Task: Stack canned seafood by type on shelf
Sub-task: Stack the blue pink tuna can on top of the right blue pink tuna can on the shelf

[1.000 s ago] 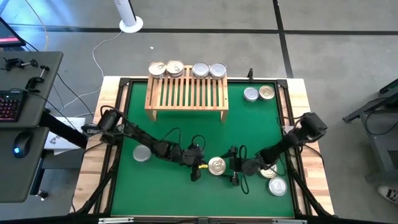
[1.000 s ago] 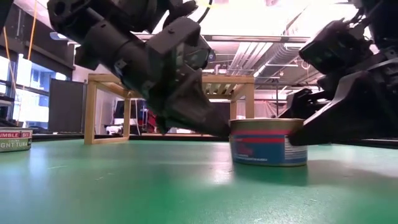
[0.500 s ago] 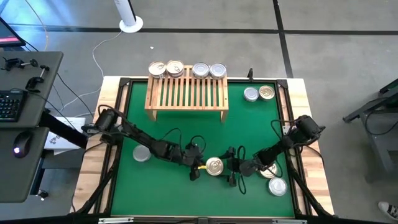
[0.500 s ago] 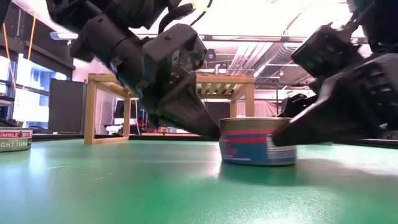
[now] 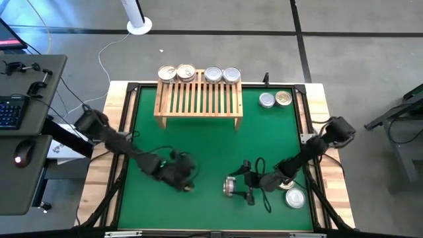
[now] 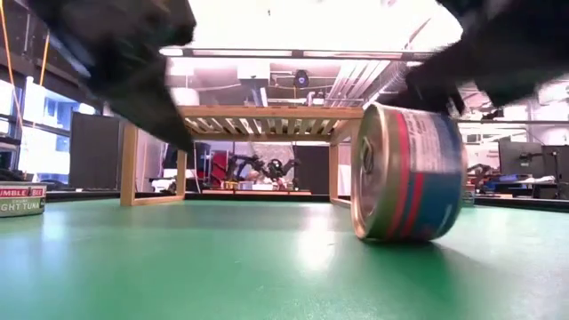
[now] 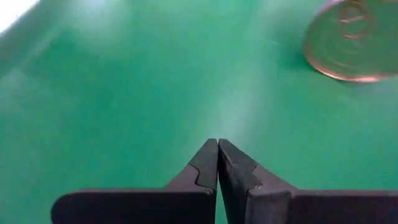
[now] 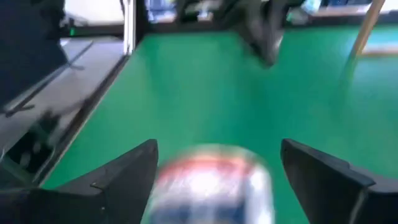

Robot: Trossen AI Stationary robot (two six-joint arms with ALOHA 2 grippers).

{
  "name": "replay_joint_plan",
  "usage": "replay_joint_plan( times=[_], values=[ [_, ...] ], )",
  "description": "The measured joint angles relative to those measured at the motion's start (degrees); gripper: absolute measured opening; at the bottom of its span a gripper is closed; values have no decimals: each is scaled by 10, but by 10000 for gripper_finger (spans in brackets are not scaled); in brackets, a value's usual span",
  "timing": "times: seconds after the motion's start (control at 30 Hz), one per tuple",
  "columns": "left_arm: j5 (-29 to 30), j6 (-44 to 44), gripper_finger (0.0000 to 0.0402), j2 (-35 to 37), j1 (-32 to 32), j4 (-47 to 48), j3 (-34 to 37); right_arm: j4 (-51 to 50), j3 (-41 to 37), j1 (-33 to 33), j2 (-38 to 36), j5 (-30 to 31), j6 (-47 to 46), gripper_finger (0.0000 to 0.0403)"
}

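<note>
— Right gripper (image 5: 236,186)?
— Low over the green mat (image 5: 198,149), near the front edge; fingers spread wide on either side of a tin (image 6: 407,173) tipped onto its rim, no firm clamp visible.
— Left gripper (image 7: 217,163)?
— Closed tight on nothing, over bare mat left of that tin.
— Other tins?
— Four along the back of the shelf (image 5: 198,102), two at the far right corner, two near the right arm.
</note>
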State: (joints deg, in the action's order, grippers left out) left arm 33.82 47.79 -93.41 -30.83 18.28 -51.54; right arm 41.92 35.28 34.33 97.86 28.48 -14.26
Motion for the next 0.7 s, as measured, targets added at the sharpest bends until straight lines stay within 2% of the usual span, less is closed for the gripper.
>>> replay_joint_plan(
  times=[0.07,0.13,0.2,0.27,0.4,0.53,0.63,0.7],
  values=[
    [25,40,0,24,-24,-5,30,-27,20,-16,-17,-1,13,317],
    [51,75,0,39,-43,-21,61,-77,40,-36,-31,-37,12,307],
    [67,97,0,52,-58,-51,86,-147,63,-53,-39,-80,14,304],
    [72,98,0,55,-67,-95,103,-246,89,-62,-52,-90,21,303],
    [69,42,0,44,-70,-170,115,-442,163,-76,-82,-144,27,303],
    [57,-34,0,38,-65,-236,115,-566,235,-83,-83,-219,24,304],
    [55,-79,0,38,-57,-284,115,-585,269,-82,-69,-257,23,304],
    [52,-110,0,34,-49,-319,114,-584,277,-82,-56,-257,19,304]
  ],
)
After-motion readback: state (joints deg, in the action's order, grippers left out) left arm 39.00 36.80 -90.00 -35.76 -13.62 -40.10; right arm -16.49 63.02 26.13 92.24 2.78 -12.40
